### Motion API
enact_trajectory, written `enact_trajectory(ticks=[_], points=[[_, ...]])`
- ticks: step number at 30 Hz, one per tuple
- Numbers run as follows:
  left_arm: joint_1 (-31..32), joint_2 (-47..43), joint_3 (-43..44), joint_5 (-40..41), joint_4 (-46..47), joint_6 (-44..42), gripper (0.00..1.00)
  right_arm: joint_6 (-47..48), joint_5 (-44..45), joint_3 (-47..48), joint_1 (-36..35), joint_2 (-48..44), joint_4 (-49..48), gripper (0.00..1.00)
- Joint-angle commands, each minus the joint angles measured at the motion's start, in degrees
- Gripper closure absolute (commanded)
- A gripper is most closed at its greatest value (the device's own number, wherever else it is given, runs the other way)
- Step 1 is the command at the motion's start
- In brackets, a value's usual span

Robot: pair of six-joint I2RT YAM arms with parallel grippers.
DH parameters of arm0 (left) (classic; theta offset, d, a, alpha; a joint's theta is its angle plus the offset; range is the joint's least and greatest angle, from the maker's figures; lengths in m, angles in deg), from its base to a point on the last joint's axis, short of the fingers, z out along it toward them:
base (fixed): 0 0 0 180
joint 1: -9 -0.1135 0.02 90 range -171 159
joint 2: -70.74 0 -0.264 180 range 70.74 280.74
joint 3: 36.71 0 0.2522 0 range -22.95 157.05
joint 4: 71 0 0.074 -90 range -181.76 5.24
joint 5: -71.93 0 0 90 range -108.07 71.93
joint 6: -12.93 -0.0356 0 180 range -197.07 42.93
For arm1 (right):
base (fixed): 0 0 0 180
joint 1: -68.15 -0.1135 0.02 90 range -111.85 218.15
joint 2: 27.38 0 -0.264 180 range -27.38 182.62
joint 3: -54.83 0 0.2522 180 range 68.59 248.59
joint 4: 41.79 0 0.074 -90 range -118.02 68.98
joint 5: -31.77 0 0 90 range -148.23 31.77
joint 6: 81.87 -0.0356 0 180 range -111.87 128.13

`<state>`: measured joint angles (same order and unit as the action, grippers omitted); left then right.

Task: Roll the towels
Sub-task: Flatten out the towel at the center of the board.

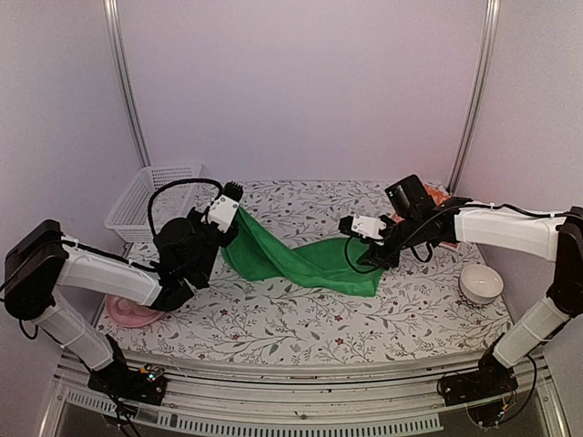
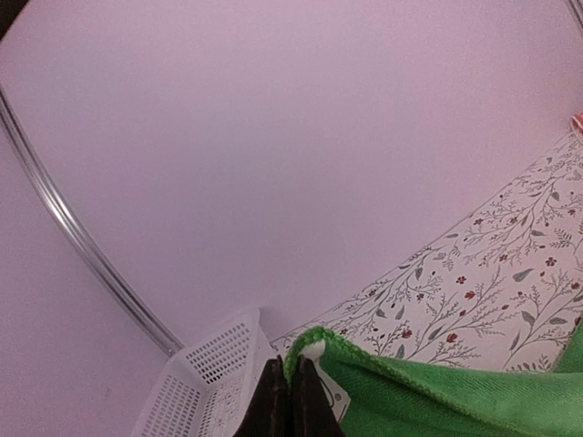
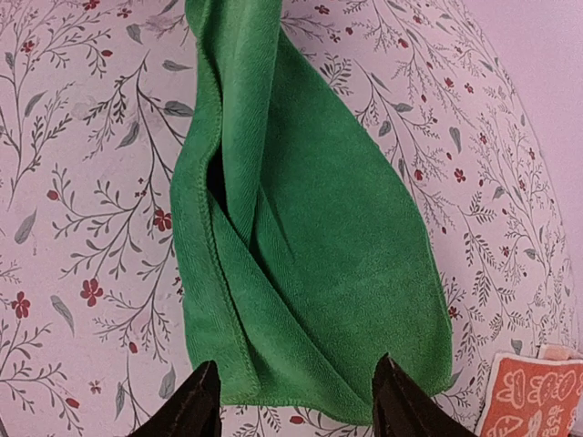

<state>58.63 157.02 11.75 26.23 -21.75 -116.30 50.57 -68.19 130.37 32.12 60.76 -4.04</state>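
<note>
Two robot arms over a flower-patterned bench (image 1: 301, 323), with a green towel (image 1: 301, 259) stretched between them.

The left hand (image 2: 290, 401) is clenched on one corner of the green towel, lifting it off the bench near a white basket (image 1: 146, 196). The towel's other end lies loosely folded on the bench. The right hand (image 3: 296, 382) hovers just above that end, fingers spread and grasping nothing. An orange-red patterned item (image 3: 533, 396) lies beside it, towards the back right of the bench.
</note>
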Motion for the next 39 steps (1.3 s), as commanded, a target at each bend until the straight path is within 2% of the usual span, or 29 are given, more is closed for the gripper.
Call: enact_trajectory(ticks=[1,5,10,18,39], points=[[1.10,1.02,-0.57,1.74,7.41,-2.44,1.00,-0.80,-6.23,-0.60,3.86,-0.84,3.06,0.42],[1.12,1.70,-0.84,1.55,7.89,-2.26,1.00,-0.61,-8.00,-1.30,6.73,1.26,4.56,0.44],[1.29,2.72,-0.75,1.50,7.84,-2.44,1.00,0.73,-9.73,-0.71,7.02,6.16,6.26,0.47],[1.45,3.80,-0.77,1.00,7.79,-2.96,1.00,-2.12,-12.24,3.16,7.44,12.22,11.06,0.49],[2.60,5.18,-0.78,0.96,9.31,-4.22,1.00,-4.51,-12.64,5.32,7.73,16.49,13.55,0.56]])
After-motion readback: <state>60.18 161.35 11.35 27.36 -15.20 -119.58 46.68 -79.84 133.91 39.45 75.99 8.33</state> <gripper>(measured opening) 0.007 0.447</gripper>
